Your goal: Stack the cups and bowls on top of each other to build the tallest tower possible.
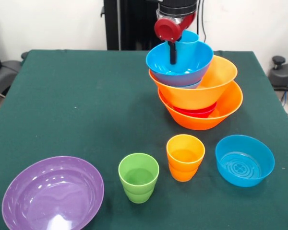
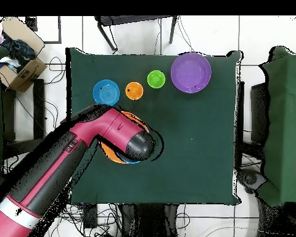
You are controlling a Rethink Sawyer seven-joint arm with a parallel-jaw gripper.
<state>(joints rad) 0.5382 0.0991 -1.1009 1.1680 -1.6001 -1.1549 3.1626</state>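
A green table (image 1: 86, 96) carries everything. The tower (image 1: 197, 91) leans at its far right: two large orange bowls, a red bowl between them, blue bowls and a blue cup (image 1: 188, 37) on top. The gripper (image 1: 173, 58) hangs directly above, a dark finger reaching into the top blue bowl (image 1: 180, 64); whether the jaws are spread or closed cannot be told. Loose pieces wait along the near edge: purple bowl (image 1: 53, 194), small blue bowl (image 1: 245, 160), green cup (image 1: 138, 177), orange cup (image 1: 185, 156). The middle of the table lies open.
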